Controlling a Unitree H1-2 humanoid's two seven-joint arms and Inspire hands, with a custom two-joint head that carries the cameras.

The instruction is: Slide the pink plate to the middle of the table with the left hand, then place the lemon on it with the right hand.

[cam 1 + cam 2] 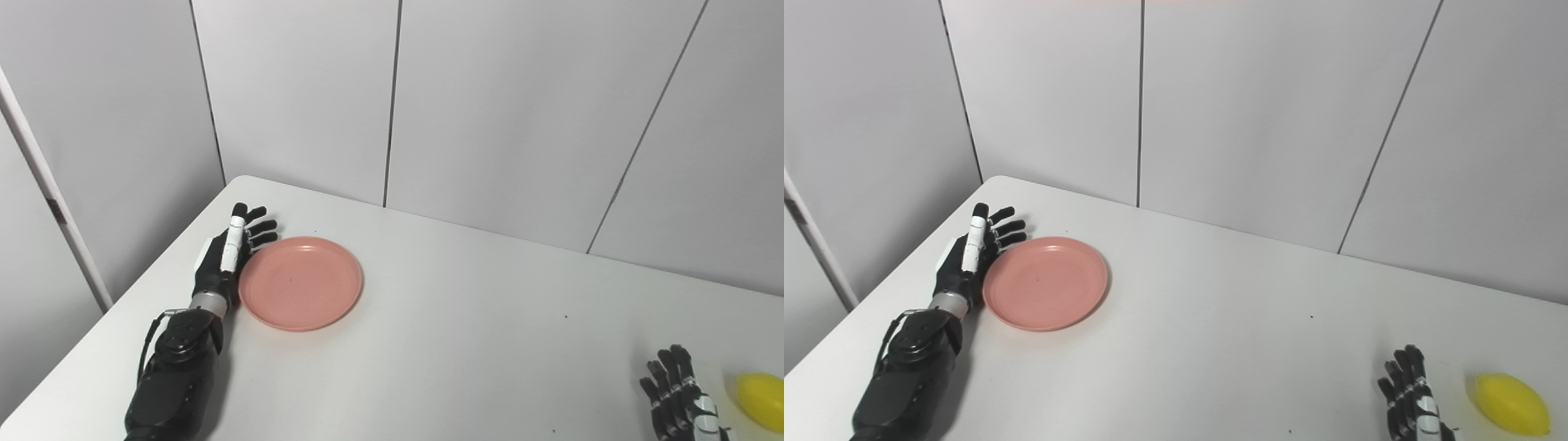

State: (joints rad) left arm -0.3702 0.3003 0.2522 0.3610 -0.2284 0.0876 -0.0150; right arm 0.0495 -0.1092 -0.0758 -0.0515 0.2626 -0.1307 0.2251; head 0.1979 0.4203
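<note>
Lying flat, round pink plate (300, 283), shallow rim, glossy yellow lemon (1511, 404)

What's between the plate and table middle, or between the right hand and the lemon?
Nothing visible. The plate lies at the table's left, the open left hand against its left rim, with bare tabletop on to the middle. The lemon lies just right of the open right hand, nothing between them.

Pink plate (300, 283) flat at table's left — yellow lemon (1511, 404) far right, near edge
</note>
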